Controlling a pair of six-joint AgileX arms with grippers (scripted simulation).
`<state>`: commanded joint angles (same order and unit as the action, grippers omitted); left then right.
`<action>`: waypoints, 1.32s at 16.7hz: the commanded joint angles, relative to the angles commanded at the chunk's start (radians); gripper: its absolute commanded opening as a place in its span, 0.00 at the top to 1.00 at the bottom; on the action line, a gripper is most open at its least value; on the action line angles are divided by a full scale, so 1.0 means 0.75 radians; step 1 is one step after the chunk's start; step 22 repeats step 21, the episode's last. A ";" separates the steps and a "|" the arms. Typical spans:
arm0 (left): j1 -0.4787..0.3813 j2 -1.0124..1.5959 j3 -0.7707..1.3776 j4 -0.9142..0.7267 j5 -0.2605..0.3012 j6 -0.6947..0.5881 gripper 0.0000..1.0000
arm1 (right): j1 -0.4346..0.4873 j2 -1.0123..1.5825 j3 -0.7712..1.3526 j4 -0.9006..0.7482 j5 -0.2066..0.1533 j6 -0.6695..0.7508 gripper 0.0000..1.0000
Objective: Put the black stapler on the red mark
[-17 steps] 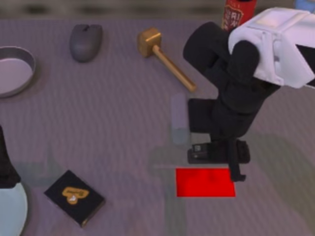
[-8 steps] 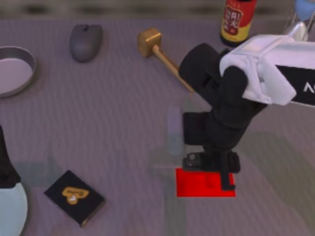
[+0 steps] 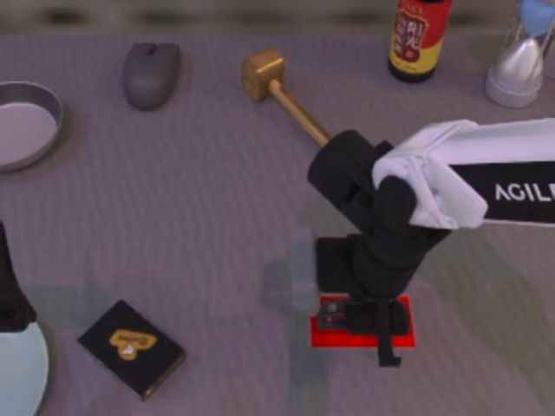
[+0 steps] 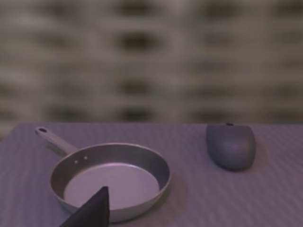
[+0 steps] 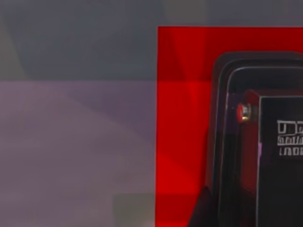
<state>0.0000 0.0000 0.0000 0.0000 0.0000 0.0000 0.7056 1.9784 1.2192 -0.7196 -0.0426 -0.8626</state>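
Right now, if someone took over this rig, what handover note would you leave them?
Right gripper: low over the red mark, shut on the black stapler.
Left arm: parked at the table's left edge, idle.
Stapler: above the mark; the right wrist view shows its end over red. Contact with the mark cannot be confirmed.
Done: pick-up and carry.
Left: confirm it rests flat, open the fingers, lift clear.

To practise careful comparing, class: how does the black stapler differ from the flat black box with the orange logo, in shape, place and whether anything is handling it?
The black stapler is narrow and elongated; the black box is flat and squarish with an orange logo. The stapler lies over the red mark under the right gripper; the box lies on bare table at the left, with nothing touching it. Both are black.
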 joint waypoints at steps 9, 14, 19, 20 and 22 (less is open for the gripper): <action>0.000 0.000 0.000 0.000 0.000 0.000 0.00 | 0.000 0.000 0.000 0.000 0.000 0.000 0.47; 0.000 0.000 0.000 0.000 0.000 0.000 0.00 | 0.000 0.000 0.000 0.000 0.000 0.000 0.10; 0.000 0.000 0.000 0.000 0.000 0.000 0.00 | 0.000 0.000 0.000 0.000 0.000 0.000 0.00; 0.000 0.000 0.000 0.000 0.000 0.000 0.00 | 0.000 0.000 0.000 0.000 0.000 0.000 0.00; 0.000 0.000 0.000 0.000 0.000 0.000 0.00 | 0.000 0.000 0.000 0.000 0.000 0.000 0.00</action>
